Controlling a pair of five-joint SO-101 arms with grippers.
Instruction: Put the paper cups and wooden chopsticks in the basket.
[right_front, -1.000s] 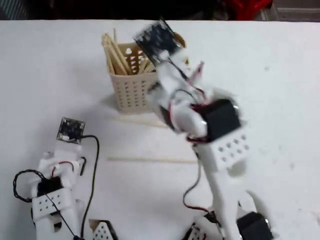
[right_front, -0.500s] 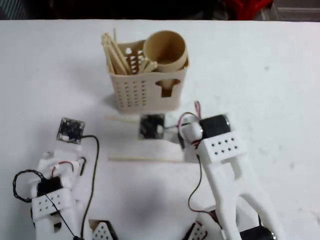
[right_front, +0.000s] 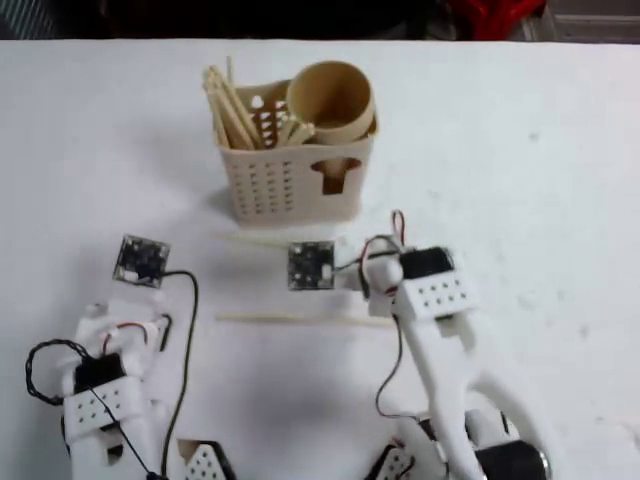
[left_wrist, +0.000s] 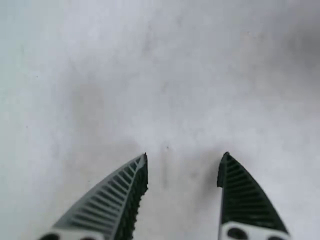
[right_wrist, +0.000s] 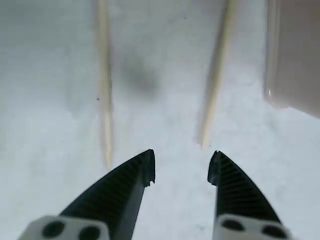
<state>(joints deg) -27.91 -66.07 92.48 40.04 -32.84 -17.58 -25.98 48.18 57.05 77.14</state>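
White table (right_front: 560, 150). Cream perforated plastic basket (right_front: 290, 185) at far centre, holding a tan paper cup (right_front: 332, 98) on its right side and a bundle of wooden chopsticks (right_front: 228, 108) on its left.

Right gripper (right_wrist: 180, 167): jaws moderately apart, holding nothing. It sits low between the far loose chopstick (right_front: 250, 239) and the near loose chopstick (right_front: 300, 318), apparently touching neither.

Left gripper (left_wrist: 182, 165): jaws apart, holding nothing, over the table at near left.

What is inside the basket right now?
The basket holds a paper cup at one end and a bundle of wooden chopsticks at the other. Its walls hide anything lower down.
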